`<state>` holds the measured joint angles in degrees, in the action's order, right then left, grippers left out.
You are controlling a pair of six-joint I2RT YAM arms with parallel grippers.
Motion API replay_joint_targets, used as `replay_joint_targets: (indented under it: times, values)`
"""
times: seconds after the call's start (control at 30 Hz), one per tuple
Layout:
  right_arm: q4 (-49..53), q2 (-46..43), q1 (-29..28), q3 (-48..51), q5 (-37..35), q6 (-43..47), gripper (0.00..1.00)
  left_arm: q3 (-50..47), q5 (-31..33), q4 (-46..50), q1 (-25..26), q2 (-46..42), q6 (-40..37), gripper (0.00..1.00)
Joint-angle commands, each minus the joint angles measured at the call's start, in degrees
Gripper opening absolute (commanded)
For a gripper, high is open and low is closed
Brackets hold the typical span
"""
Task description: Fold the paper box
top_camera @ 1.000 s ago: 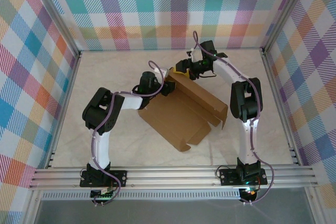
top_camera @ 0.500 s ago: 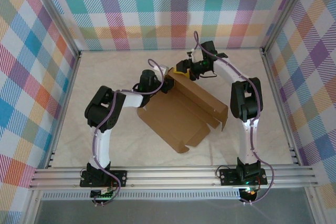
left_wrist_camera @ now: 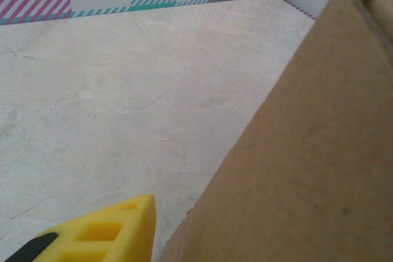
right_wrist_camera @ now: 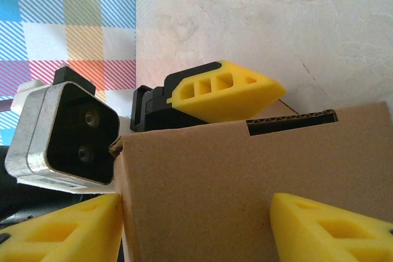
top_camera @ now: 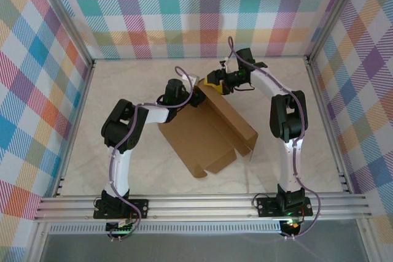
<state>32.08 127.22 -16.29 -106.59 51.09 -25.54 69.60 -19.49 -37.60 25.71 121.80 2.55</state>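
The paper box (top_camera: 209, 133) is a brown cardboard sheet, partly raised, lying slantwise in the middle of the table. Its far wall stands upright. My left gripper (top_camera: 195, 97) is at the far left corner of that wall. In the left wrist view one yellow finger (left_wrist_camera: 98, 234) shows beside the cardboard (left_wrist_camera: 307, 151), which hides the other finger. My right gripper (top_camera: 215, 84) meets the same corner from the far side. Its jaws (right_wrist_camera: 196, 231) stand wide apart, with the cardboard panel (right_wrist_camera: 215, 182) in the space between them. The left gripper's finger (right_wrist_camera: 221, 90) shows over the panel's top edge.
Pale marbled table (top_camera: 123, 84) lies bare to the left and right of the box. Plaid walls with aluminium posts (top_camera: 80, 72) close in three sides. A metal rail (top_camera: 196, 204) runs along the near edge.
The box has swung and slid a little to the left, its near corner most of all. Both grippers stay at the far corner; the left arm has shifted slightly.
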Motion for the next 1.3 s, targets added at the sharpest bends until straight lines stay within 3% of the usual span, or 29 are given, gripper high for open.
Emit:
replay_joint_targets:
  times: [0.0, 0.27, 0.43, 0.5, 0.6, 0.67, 0.73, 0.83, 0.93, 1.17, 1.2, 1.23, 1.27]
  values:
    - [2.25, 2.43, -0.54, 1.73, 1.15, -0.38, 0.63, 2.09, -0.30, 0.07, -0.32, 1.24, 0.53, 0.30]
    - [1.27, 2.21, -0.82, 2.83, 1.81, -1.05, 0.63, 3.62, 1.26, 2.34, -0.32, 1.86, 2.98, 0.00]
    - [-0.19, 1.64, -0.83, 4.17, 2.09, -1.93, 0.63, 4.09, 2.03, 3.47, -0.31, 1.95, 3.21, 0.00]
    - [-0.70, 1.45, -0.93, 4.53, 2.40, -2.53, 0.63, 4.29, 2.59, 3.77, -0.31, 1.95, 3.65, 0.10]
    - [-1.56, 1.10, -0.93, 5.02, 2.80, -2.97, 0.62, 4.61, 2.87, 4.07, -0.32, 2.12, 4.12, 0.17]
    - [-1.64, 0.93, -0.93, 5.16, 2.87, -3.02, 0.62, 4.89, 2.96, 4.54, -0.34, 2.29, 4.46, 0.28]
    - [-1.58, 0.80, -0.98, 5.33, 2.80, -2.79, 0.62, 5.01, 2.87, 4.49, -0.31, 2.42, 4.90, 0.29]
    - [-1.62, 0.72, -0.93, 5.66, 2.83, -2.60, 0.62, 5.09, 3.17, 4.56, -0.32, 2.57, 5.40, 0.22]
    - [-1.65, 0.60, -0.93, 6.24, 2.82, -2.28, 0.62, 5.28, 3.39, 4.72, -0.31, 2.61, 5.65, 0.00]
    - [-2.88, -0.83, -0.93, 8.50, 2.82, -2.23, 0.63, 5.74, 3.99, 6.08, -0.31, 2.56, 5.85, 0.00]
    - [-3.06, -0.89, -0.93, 8.59, 2.72, -2.46, 0.63, 5.96, 3.80, 6.56, -0.31, 2.52, 5.72, 0.07]
    - [-3.33, -0.99, -0.93, 8.52, 2.57, -2.74, 0.63, 5.90, 3.75, 7.02, -0.32, 2.48, 5.62, 0.20]
    - [-3.60, -0.96, -0.86, 8.42, 2.67, -2.95, 0.63, 5.76, 3.88, 7.11, -0.31, 2.27, 5.63, 0.25]
